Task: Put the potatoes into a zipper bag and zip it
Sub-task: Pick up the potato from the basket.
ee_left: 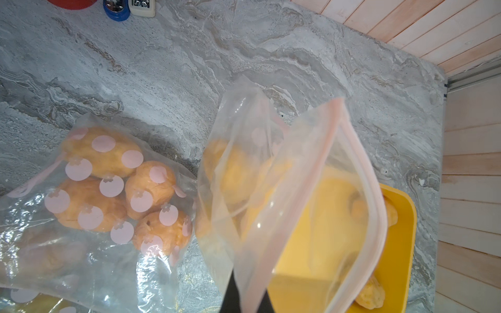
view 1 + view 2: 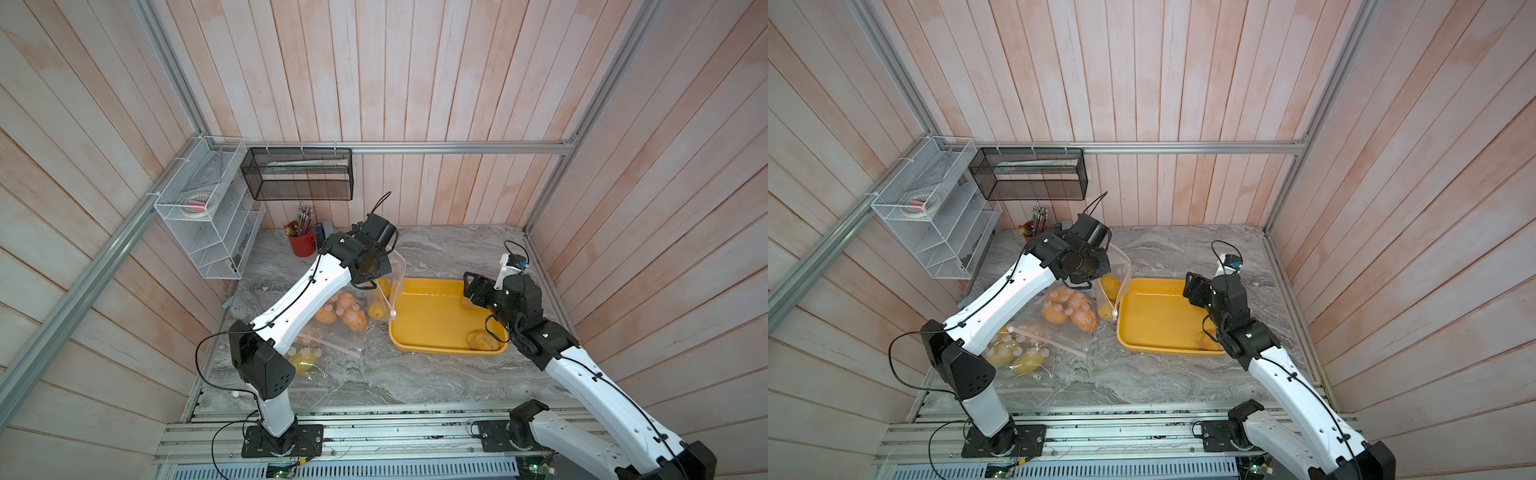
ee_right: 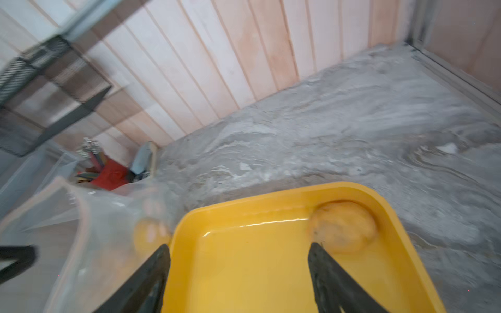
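Potatoes (image 2: 345, 312) in two spotted bags (image 2: 328, 349) flat on the desk (image 2: 436, 249) at left, beneath the left arm. Next, left pincer (image 1: 248, 295) clenched on the rim of a clear zipper bag (image 1: 298, 189), held upright just beside the yellow tray (image 2: 415, 347), two yellow potatoes inside. In the tray, two more potatoes. Last, right pincer (image 3: 238, 246) released, jaws wide, above the tray near one of them.

My left pincer (image 2: 374, 284) holds the bag (image 2: 390, 270), two potatoes (image 2: 376, 311) inside, upright just beside the tray (image 2: 415, 347), while my right pincer (image 2: 471, 297) hangs over its far side and another potato (image 2: 482, 340) lies in its near corner.
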`<state>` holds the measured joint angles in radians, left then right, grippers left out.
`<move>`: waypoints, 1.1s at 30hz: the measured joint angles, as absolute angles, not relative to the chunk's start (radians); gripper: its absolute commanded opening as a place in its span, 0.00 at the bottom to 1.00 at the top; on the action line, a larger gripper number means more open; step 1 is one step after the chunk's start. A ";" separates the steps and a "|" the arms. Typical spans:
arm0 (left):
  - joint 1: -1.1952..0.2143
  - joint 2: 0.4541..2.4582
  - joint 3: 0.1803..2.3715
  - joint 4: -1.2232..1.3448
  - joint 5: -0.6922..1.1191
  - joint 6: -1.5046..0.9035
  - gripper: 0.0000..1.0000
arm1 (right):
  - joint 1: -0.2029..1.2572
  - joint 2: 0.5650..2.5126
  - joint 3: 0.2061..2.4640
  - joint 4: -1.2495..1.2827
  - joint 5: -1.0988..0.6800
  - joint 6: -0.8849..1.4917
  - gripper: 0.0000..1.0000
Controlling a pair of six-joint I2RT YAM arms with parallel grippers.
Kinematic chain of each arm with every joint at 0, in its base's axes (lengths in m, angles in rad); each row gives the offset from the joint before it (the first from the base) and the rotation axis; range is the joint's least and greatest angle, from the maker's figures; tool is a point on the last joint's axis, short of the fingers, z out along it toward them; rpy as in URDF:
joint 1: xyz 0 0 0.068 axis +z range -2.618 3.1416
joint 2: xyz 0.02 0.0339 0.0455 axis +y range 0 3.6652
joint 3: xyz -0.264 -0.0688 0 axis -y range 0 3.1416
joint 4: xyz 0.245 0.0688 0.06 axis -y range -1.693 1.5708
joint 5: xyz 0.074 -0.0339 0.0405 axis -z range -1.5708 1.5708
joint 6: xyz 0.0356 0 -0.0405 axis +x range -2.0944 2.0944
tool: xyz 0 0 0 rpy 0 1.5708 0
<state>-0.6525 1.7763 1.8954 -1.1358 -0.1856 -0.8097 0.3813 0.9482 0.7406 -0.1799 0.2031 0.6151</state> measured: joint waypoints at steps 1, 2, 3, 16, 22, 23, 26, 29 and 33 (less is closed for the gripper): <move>-0.653 1.776 1.894 -1.135 -0.183 -0.808 0.00 | 0.352 0.964 0.714 -0.178 0.192 0.617 0.83; -0.653 1.776 1.893 -1.135 -0.181 -0.807 0.00 | 0.324 0.989 0.687 -0.179 0.180 0.620 0.84; -0.653 1.776 1.893 -1.135 -0.179 -0.807 0.00 | 0.306 1.019 0.667 -0.176 0.166 0.622 0.86; -0.653 1.761 1.866 -1.105 -0.161 -0.804 0.00 | 0.181 1.308 0.620 0.006 0.043 0.670 0.90; -0.653 1.752 1.860 -1.099 -0.159 -0.803 0.00 | 0.176 1.402 0.624 0.069 0.044 0.698 0.90; -0.653 1.751 1.860 -1.098 -0.157 -0.803 0.00 | 0.175 1.425 0.631 0.073 0.044 0.704 0.90; -0.653 1.750 1.860 -1.098 -0.153 -0.803 0.00 | 0.173 1.497 0.669 0.075 0.052 0.715 0.90; -0.653 1.750 1.860 -1.097 -0.152 -0.803 0.00 | 0.173 1.553 0.708 0.075 0.070 0.731 0.90; -0.653 1.748 1.854 -1.087 -0.151 -0.800 0.00 | 0.171 1.600 0.751 0.072 0.111 0.752 0.90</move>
